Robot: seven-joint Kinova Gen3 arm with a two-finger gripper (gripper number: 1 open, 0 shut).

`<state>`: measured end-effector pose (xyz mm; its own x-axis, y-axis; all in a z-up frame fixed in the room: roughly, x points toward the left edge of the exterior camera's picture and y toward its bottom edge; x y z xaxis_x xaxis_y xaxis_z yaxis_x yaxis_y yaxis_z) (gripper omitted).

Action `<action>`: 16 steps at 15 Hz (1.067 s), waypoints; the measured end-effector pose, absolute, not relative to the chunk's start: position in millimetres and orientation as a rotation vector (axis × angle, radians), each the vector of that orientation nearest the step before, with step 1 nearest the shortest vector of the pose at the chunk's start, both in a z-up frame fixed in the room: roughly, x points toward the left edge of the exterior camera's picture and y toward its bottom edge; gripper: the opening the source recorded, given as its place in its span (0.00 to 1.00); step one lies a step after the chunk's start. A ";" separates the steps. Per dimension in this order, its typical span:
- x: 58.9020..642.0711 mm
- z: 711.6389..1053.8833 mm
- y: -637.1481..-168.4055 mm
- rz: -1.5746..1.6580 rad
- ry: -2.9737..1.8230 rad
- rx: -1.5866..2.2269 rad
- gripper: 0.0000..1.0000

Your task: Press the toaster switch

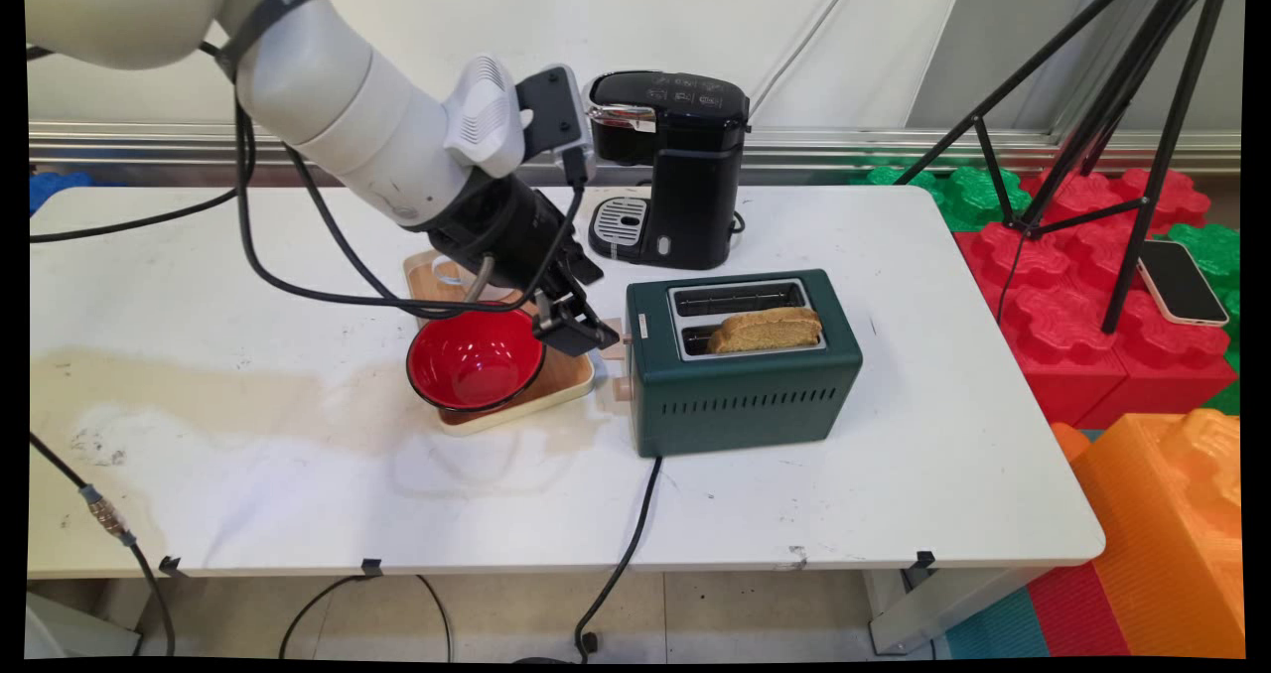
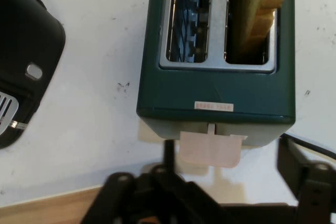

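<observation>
I have the gripper (image 1: 588, 334) low over the bench (image 1: 894, 455), at the lever end of a dark green toaster (image 1: 745, 375). In the hand view its two fingers (image 2: 169, 153) stand apart, one on each side of the toaster's pale pink lever tab (image 2: 211, 149), with nothing clamped between them; the gripper is released. I cannot tell whether either finger touches the tab.

Directly ahead of the gripper, the toaster shows two top slots. The slot on the far side from me in the main view is empty. The nearer slot holds a slice of brown bread (image 1: 767, 329) that stands partly above the slot rim. A small pale label (image 2: 213, 106) sits on the toaster's top edge just above the lever. A round pale knob (image 1: 623, 388) sits below the lever on the same end face.

Just behind and beneath the gripper is a wooden tray (image 1: 566, 380) carrying a red bowl (image 1: 475, 357), upright and black on the outside. The gripper's linkage overhangs the tray's corner.

Beyond the gripper, toward the wall, a black coffee machine (image 1: 675, 172) stands on the bench, apart from the toaster. A black power cord (image 1: 626, 544) runs from the toaster over the bench's near edge.
</observation>
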<state>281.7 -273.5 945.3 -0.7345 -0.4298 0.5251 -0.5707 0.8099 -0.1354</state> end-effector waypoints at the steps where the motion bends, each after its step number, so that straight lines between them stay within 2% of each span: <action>1: 280.8 943.9 -275.4 0.395 -2.518 0.742 0.00; 16: 268.5 921.3 -295.1 0.359 -2.568 0.755 0.00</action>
<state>268.5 -295.1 921.3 -0.7554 -0.4496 0.4767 -0.5630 0.8175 -0.1211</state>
